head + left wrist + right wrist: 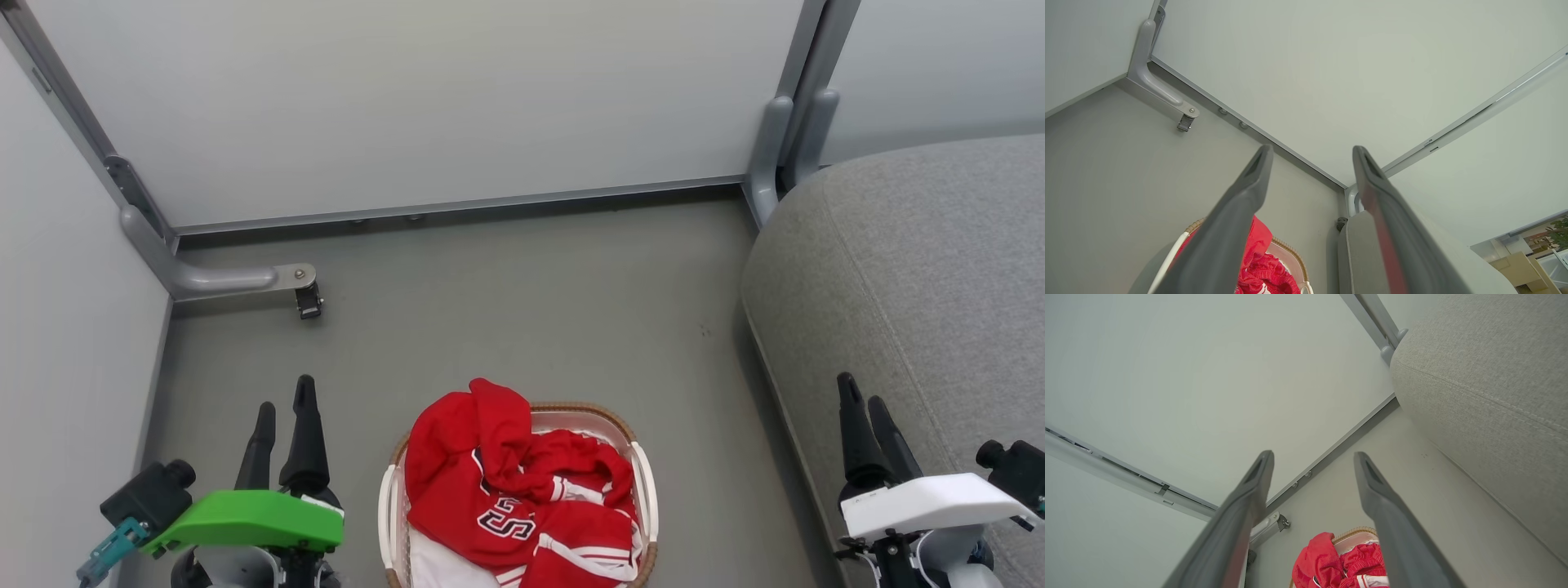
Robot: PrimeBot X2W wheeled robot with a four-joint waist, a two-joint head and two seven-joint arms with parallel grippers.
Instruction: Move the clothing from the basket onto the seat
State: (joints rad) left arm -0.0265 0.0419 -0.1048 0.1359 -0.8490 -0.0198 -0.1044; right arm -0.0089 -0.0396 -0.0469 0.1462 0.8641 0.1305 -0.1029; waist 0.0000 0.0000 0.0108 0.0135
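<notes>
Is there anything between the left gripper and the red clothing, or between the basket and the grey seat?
Nothing visible. The open left gripper sits left of the basket with only bare floor between it and the clothing heaped inside. Only bare floor lies between the basket and the seat on the right.

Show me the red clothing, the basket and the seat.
clothing (449, 482), head view, red jersey fabric.
basket (647, 482), head view, right white handle.
seat (922, 269), head view, grey cushion top.
</notes>
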